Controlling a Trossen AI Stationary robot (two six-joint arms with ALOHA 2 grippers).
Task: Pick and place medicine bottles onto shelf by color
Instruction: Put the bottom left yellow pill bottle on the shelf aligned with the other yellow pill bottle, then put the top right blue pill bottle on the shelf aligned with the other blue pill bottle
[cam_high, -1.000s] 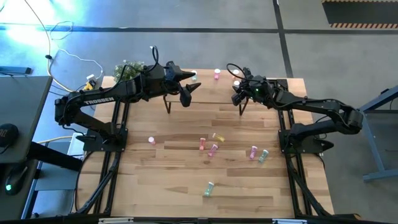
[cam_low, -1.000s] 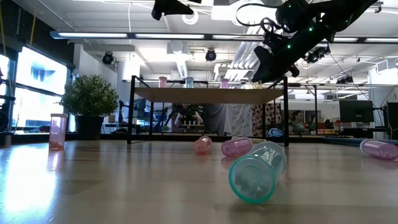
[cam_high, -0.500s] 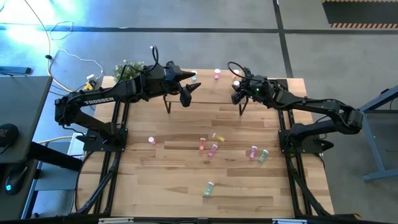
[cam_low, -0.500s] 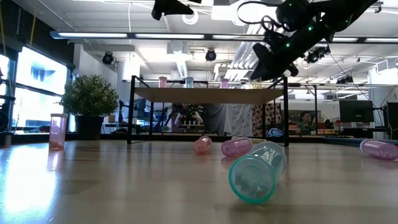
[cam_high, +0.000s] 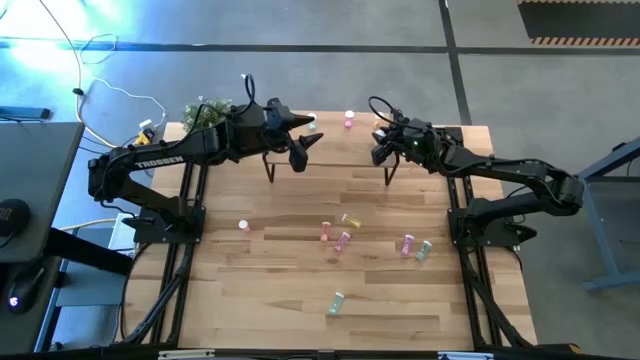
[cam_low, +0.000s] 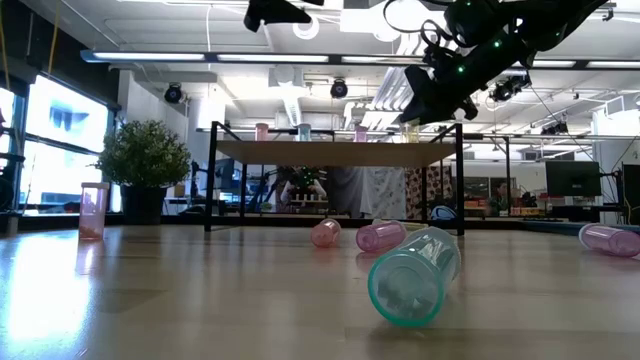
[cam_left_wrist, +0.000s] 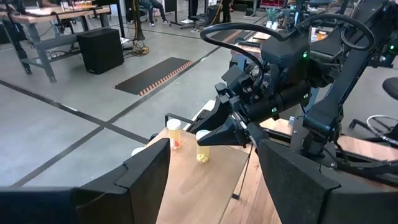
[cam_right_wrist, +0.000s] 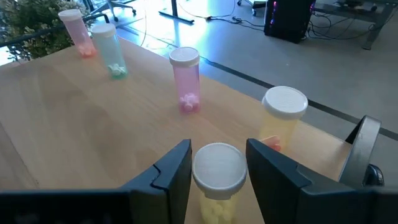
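Note:
The shelf (cam_high: 335, 150) stands at the table's far edge. On its top stand a salmon-red bottle (cam_right_wrist: 78, 32), a mint-green one (cam_right_wrist: 112, 53), a pink one (cam_right_wrist: 186, 81) and a yellow-orange one (cam_right_wrist: 281, 121). My right gripper (cam_right_wrist: 217, 171) is over the shelf's right part, shut on another yellow bottle (cam_right_wrist: 217, 180) with a white cap. My left gripper (cam_high: 307, 141) hangs open and empty above the shelf's left part. Several more bottles lie on the tabletop, among them a green one (cam_high: 336, 302). My right gripper pinches the yellow bottle between its two fingers, at the white cap end (cam_right_wrist: 217, 165), one finger on each side. The fingers come slanting down from the table's right. The bottle stands upright (cam_left_wrist: 203, 148); whether its bottom rests on the shelf top I cannot tell.
Loose bottles lie mid-table: pink (cam_high: 243, 226), salmon (cam_high: 325, 232), yellow (cam_high: 350, 219), pink (cam_high: 407, 244), green (cam_high: 423, 250). A potted plant (cam_high: 205, 112) stands at the far left corner. The near half of the table holds only the green bottle (cam_low: 412, 275).
My right gripper has risen a little over the shelf, carrying the yellow bottle upright.

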